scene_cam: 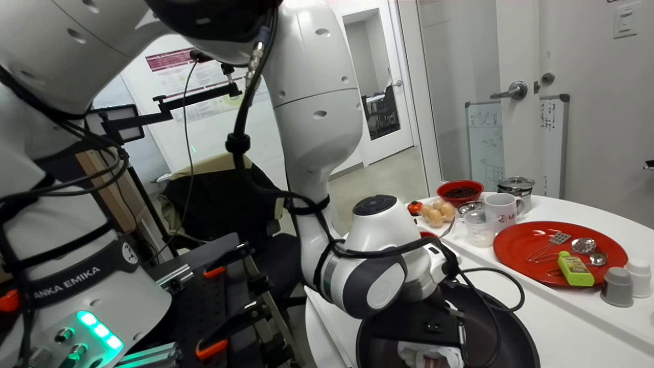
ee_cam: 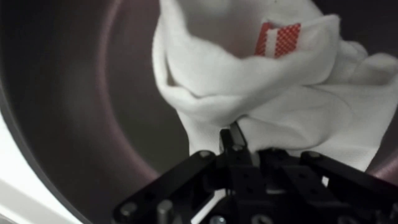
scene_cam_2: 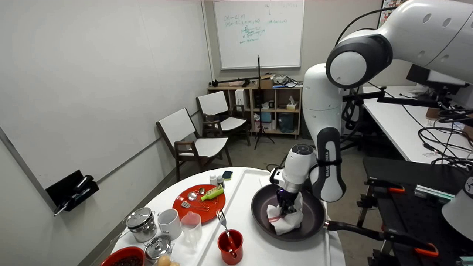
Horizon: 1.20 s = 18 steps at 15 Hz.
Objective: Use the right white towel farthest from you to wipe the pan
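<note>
The large black pan lies on the white table, its handle pointing out past the table edge. It also shows in an exterior view, partly hidden by the arm, and fills much of the wrist view. A crumpled white towel with a red stripe lies inside the pan; it shows in the wrist view too. My gripper points down into the pan. In the wrist view the gripper is shut on a towel fold; the right fingertip is hidden behind cloth.
A red cup with a fork stands close beside the pan. A red plate holds utensils and a green bottle. A white mug, a clear cup and pots stand farther along. A black clamp sits near the handle.
</note>
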Each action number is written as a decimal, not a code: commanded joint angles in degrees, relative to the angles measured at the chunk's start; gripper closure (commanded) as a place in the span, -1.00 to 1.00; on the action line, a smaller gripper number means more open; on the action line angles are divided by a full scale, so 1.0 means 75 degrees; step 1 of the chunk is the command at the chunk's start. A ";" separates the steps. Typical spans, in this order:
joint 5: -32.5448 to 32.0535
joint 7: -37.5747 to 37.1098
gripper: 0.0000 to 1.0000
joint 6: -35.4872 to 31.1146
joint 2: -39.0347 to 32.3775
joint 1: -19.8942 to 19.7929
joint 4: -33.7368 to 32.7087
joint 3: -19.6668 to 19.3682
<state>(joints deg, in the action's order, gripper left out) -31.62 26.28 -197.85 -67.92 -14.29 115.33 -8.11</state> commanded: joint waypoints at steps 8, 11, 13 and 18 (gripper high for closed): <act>0.0068 -0.0020 0.96 0.0003 -0.0341 -0.0006 -0.0396 -0.0070; 0.0036 -0.0069 0.96 0.0002 -0.0342 -0.0677 -0.0454 -0.0082; 0.0017 -0.0076 0.96 0.0003 -0.0363 -0.1118 -0.0519 -0.0082; -0.0005 -0.0050 0.96 -0.0001 -0.0401 -0.1391 -0.0566 -0.0057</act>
<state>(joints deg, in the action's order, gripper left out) -31.65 26.01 -197.86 -69.03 -25.00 112.79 -8.73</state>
